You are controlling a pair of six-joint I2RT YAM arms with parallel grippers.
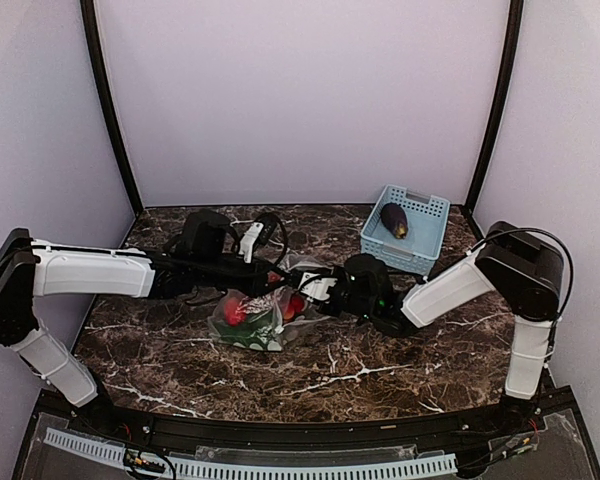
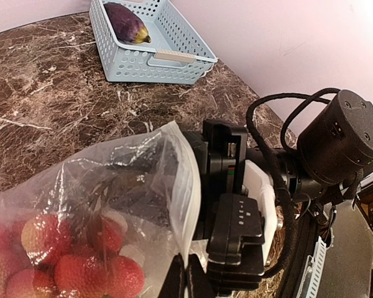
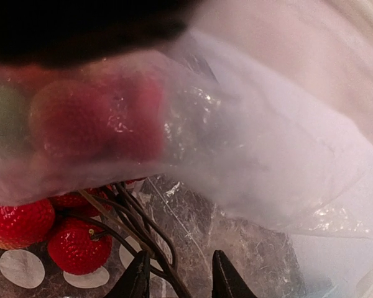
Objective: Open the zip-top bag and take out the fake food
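Note:
The zip-top bag lies at the table's middle, clear with pale dots, its mouth facing right. My left gripper is shut on the bag's upper rim; in the left wrist view its fingers pinch the white rim of the bag. My right gripper reaches into the mouth. In the right wrist view it is open, with the dark stems of the red ball cluster between its fingers. The cluster also shows in the left wrist view. The purple eggplant lies in the basket.
The light-blue slotted basket stands at the back right, and shows in the left wrist view with the eggplant inside. The right gripper's black body sits close against the bag's mouth. Purple walls enclose the table.

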